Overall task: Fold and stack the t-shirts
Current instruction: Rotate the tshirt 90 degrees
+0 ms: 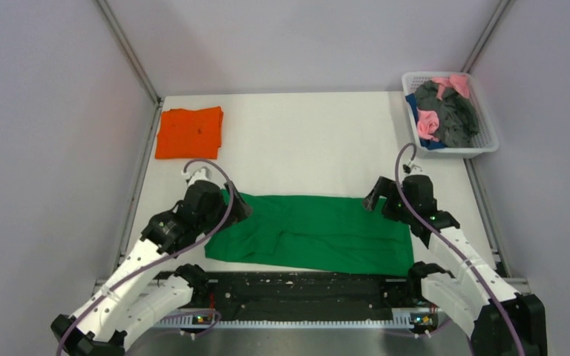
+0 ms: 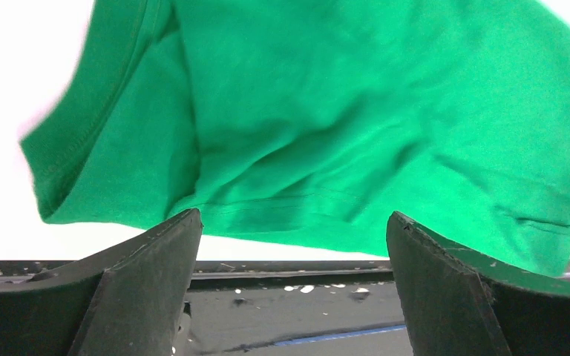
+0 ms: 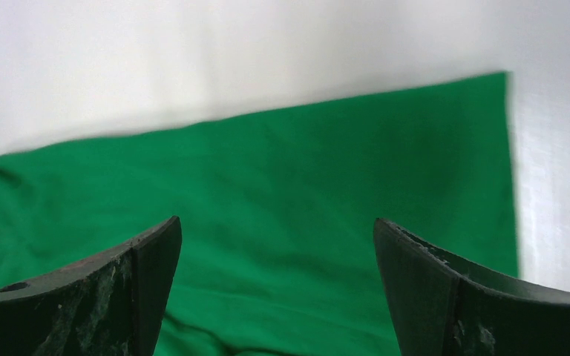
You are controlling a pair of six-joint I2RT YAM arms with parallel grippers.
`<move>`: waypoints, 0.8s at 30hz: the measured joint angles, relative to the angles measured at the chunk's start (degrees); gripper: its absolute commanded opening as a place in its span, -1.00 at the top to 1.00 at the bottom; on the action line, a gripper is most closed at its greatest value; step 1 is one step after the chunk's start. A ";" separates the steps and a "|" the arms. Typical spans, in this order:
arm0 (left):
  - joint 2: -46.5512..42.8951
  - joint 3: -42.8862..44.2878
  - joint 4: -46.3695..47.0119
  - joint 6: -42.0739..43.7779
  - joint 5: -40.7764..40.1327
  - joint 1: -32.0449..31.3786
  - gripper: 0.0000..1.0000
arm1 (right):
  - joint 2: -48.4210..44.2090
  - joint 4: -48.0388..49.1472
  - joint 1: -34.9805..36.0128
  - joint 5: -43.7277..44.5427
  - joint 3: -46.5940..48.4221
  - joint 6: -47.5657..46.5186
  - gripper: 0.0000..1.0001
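Observation:
The green t-shirt [image 1: 319,231] lies folded into a long band across the near middle of the table. It fills the left wrist view [image 2: 341,119] and the right wrist view [image 3: 282,215]. The orange t-shirt [image 1: 189,131] lies folded at the far left. My left gripper [image 1: 239,208] is open over the band's left end, holding nothing. My right gripper [image 1: 375,199] is open over the band's far right corner, also empty. In the left wrist view my gripper [image 2: 293,230] has its jaws wide apart; in the right wrist view my gripper [image 3: 277,233] does too.
A white basket [image 1: 487,144] at the far right corner holds pink, dark grey and blue garments. A black strip [image 1: 304,285] runs along the table's near edge. Metal rails frame the table's left and right sides.

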 measured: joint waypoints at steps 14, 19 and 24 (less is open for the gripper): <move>34.60 0.44 21.59 4.09 8.11 0.63 -0.98 | 12.98 11.85 0.26 -16.26 -2.93 -0.79 -0.97; 45.27 8.04 23.78 5.73 9.86 4.17 -0.98 | 14.01 13.66 0.26 -18.18 -3.04 -2.40 -0.97; 60.24 23.67 25.49 7.52 13.16 7.74 -0.98 | 14.01 14.19 0.57 -19.43 -3.34 -2.69 -0.97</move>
